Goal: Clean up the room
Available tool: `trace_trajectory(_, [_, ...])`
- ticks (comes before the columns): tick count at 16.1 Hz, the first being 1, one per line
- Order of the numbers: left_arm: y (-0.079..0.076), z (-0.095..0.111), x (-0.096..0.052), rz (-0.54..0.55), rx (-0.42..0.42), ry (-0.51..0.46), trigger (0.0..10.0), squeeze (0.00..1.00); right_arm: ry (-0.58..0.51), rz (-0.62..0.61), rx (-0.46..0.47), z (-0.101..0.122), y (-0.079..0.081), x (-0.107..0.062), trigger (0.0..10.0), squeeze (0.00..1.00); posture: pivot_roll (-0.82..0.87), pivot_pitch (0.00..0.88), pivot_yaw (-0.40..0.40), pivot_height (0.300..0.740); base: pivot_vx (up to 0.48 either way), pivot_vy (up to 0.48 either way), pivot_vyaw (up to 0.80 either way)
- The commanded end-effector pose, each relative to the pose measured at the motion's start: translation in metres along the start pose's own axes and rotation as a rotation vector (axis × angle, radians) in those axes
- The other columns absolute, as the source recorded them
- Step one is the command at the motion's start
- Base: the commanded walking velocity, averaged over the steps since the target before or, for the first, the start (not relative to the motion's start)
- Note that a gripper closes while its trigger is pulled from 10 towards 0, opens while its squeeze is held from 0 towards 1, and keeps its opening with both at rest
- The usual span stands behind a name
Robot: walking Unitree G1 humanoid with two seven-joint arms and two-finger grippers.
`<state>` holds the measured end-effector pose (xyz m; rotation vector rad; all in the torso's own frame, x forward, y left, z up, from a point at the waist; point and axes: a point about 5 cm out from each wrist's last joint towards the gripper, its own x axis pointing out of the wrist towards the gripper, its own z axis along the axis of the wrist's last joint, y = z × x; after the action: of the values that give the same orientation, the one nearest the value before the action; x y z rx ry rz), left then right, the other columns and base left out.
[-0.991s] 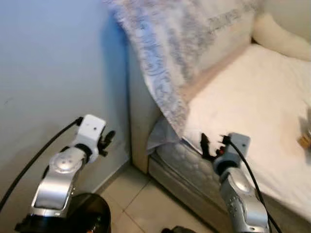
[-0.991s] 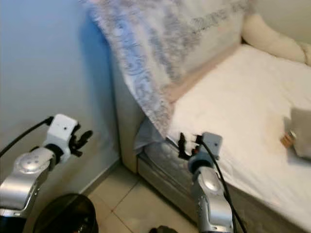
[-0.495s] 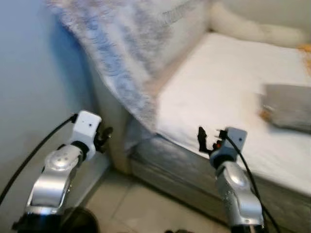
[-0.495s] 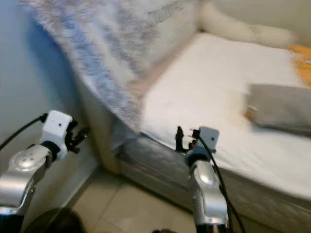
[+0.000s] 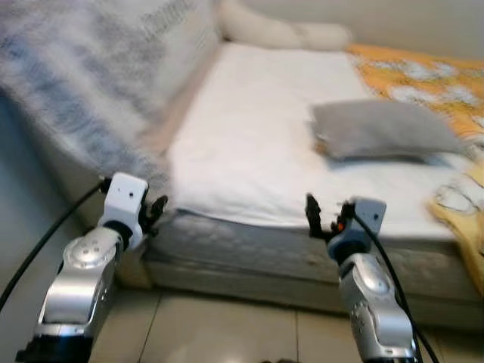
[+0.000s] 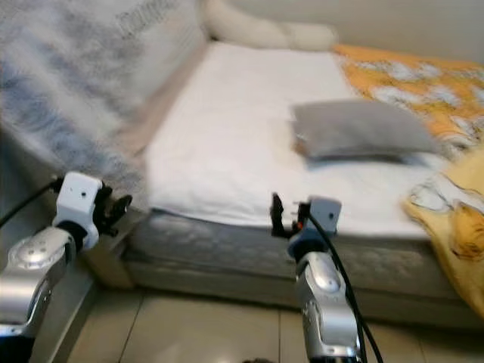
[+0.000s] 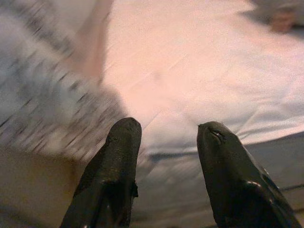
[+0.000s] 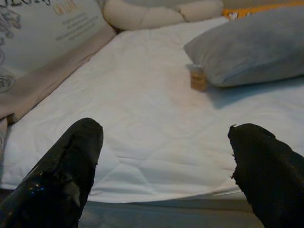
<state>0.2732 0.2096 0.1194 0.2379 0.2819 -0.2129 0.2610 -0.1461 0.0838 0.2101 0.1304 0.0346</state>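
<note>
Since a second ago the camera has swung right, away from the wall, bringing the grey pillow (image 5: 382, 130) and orange blanket (image 5: 423, 76) into view on the white bed (image 5: 249, 144). Both grippers, the left (image 7: 164, 142) partly open and the right (image 8: 164, 142) spread wide, hover empty before the mattress edge. A small brown object (image 8: 198, 79) lies touching the pillow's corner.

Soft even indoor light, head views motion-blurred esp. at left, left wrist view smeared, right wrist sharper.

White bed sheet (image 5: 249, 144), grey pillow (image 5: 378, 130), orange patterned blanket (image 5: 416, 76), grey-and-white mottled throw (image 5: 68, 83), cream bolster (image 5: 280, 32)
</note>
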Motion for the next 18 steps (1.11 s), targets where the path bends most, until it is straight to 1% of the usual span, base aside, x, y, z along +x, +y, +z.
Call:
trace_trajectory(1, [-0.005, 0.004, 0.003, -0.015, -0.017, -0.020, 10.0, 0.00, 0.007, 0.008, -0.014, 0.001, -0.010, -0.005, 10.0, 1.00, 0.10, 0.000, -0.028, 0.740, 0.000, 0.000, -0.78])
trace_trajectory(3, [-0.007, 0.005, 0.005, -0.002, -0.034, -0.030, 10.0, 0.00, 0.011, 0.003, -0.024, 0.001, -0.016, -0.005, 10.0, 1.00, 0.09, 0.000, -0.034, 0.740, 0.000, 0.000, -0.78])
trace_trajectory(4, [-0.007, 0.007, 0.007, 0.004, -0.050, -0.047, 10.0, 0.00, 0.002, -0.009, -0.008, 0.002, -0.016, -0.003, 10.0, 1.00, 0.08, 0.000, -0.032, 0.740, 0.000, 0.000, -0.77])
trace_trajectory(6, [-0.007, 0.010, 0.009, 0.028, -0.029, -0.069, 10.0, 0.00, -0.015, 0.010, 0.000, 0.006, -0.011, 0.001, 10.0, 1.00, 0.07, 0.000, -0.030, 0.740, 0.000, 0.000, -0.78])
trace_trajectory(7, [-0.006, 0.016, 0.012, 0.044, 0.005, -0.114, 10.0, 0.00, -0.042, 0.000, -0.015, 0.014, -0.005, 0.006, 10.0, 0.00, 0.06, 0.000, -0.032, 0.740, 0.000, 0.000, 0.00])
trace_trajectory(8, [-0.007, 0.017, 0.013, 0.040, -0.004, -0.129, 10.0, 0.00, -0.051, -0.007, -0.040, 0.016, -0.004, 0.007, 10.0, 0.00, 0.06, 0.000, -0.032, 0.740, 0.000, 0.000, 0.00])
trace_trajectory(9, [-0.009, 0.019, 0.014, 0.032, -0.019, -0.137, 10.0, 0.00, -0.049, 0.005, -0.027, 0.016, -0.002, 0.009, 10.0, 0.00, 0.06, 0.000, -0.032, 0.740, 0.000, 0.000, 0.00])
trace_trajectory(12, [-0.015, 0.023, 0.019, 0.015, -0.033, -0.157, 10.0, 0.00, -0.037, -0.007, -0.030, 0.019, -0.004, 0.015, 10.0, 0.00, 0.05, 0.000, -0.034, 0.740, 0.307, 0.000, 0.00])
trace_trajectory(16, [-0.018, 0.022, 0.022, 0.012, -0.050, -0.163, 10.0, 0.00, -0.037, -0.005, -0.057, 0.021, -0.004, 0.018, 10.0, 0.00, 0.04, 0.000, -0.027, 0.740, 0.345, 0.000, 0.00])
trace_trajectory(18, [-0.018, 0.022, 0.022, 0.012, -0.052, -0.163, 10.0, 0.00, -0.034, -0.005, -0.044, 0.021, -0.003, 0.018, 10.0, 0.00, 0.05, 0.000, -0.029, 0.740, 0.379, 0.000, -0.80])
